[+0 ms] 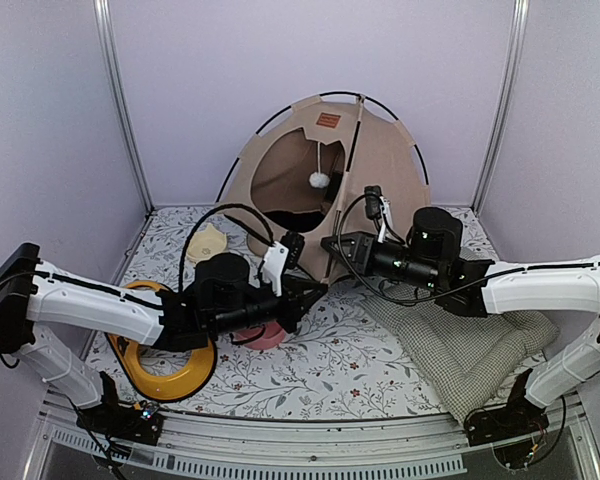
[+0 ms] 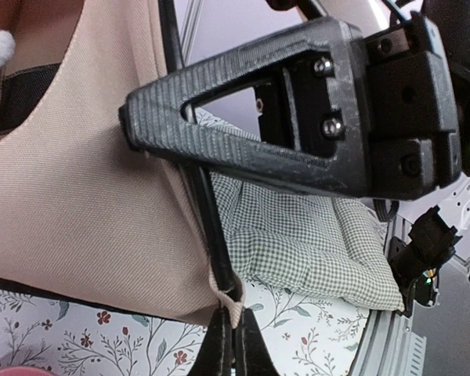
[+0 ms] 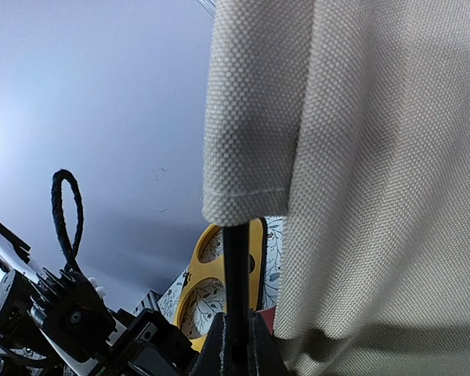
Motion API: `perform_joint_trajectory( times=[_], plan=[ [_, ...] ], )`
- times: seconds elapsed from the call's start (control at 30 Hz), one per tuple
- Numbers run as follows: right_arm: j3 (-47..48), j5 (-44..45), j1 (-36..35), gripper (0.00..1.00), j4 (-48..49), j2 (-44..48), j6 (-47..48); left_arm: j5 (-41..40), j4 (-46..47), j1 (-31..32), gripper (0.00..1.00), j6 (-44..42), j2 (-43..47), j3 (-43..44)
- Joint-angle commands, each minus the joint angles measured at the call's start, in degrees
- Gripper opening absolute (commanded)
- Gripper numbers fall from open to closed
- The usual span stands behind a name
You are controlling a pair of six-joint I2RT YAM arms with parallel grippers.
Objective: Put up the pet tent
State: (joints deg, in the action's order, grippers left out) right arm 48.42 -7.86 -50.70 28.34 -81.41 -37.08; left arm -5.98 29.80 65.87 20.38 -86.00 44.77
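Currently, the pet tent (image 1: 380, 160) is standing domed at the back of the table (image 1: 360, 370), its opening facing the arms and its pompom (image 1: 319, 180) hanging inside. Both arms are working 1 front pole (image 2: 211, 235). The left fingers (image 2: 214, 356) are pressing together on the pole's lower end, right where the beige corner finishes, likely steadying that foot. The right fingers (image 3: 211, 352) are pinching the same pole higher up, just short of a fabric sleeve's hem, probably bracing its bow so the dome is not sagging. The green-checked cushion (image 1: 470, 350) is lying to the right, outside the tent. Setup is looking nearly complete.
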Motion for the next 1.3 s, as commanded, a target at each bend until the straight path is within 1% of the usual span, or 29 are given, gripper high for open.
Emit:
perform_joint_trajectory(
  times=[0.0,0.2,0.47,0.77,0.9,1.1,1.27],
  plan=[
    [0.3,9.5,3.0,0.00,4.5,1.2,-0.6,5.5,-6.0,2.1,0.00,3.0,0.8,-2.6],
    [-1.0,9.6,3.0,0.00,4.4,1.6,-1.1,6.1,-5.5,1.9,0.00,2.6,1.0,-2.2],
    [-0.1,5.7,2.6,0.00,5.1,-1.4,-3.2,6.6,-4.6,2.0,0.00,2.1,0.8,-1.5],
    [-2.5,5.0,2.1,0.00,5.0,-1.0,-4.1,3.5,-5.6,1.5,0.00,2.9,0.5,0.4],
    [-3.7,4.4,1.6,0.00,5.0,-0.9,-5.0,2.0,-7.8,1.0,0.04,3.1,-0.9,2.3],
    [-5.0,3.8,0.7,0.00,5.0,-1.8,-5.6,2.2,-7.7,0.2,0.09,3.3,-2.1,3.7],
    [-5.1,3.8,0.8,0.00,5.0,-2.2,-5.6,1.4,-8.0,0.0,0.22,3.1,-1.9,4.1]
  ],
)
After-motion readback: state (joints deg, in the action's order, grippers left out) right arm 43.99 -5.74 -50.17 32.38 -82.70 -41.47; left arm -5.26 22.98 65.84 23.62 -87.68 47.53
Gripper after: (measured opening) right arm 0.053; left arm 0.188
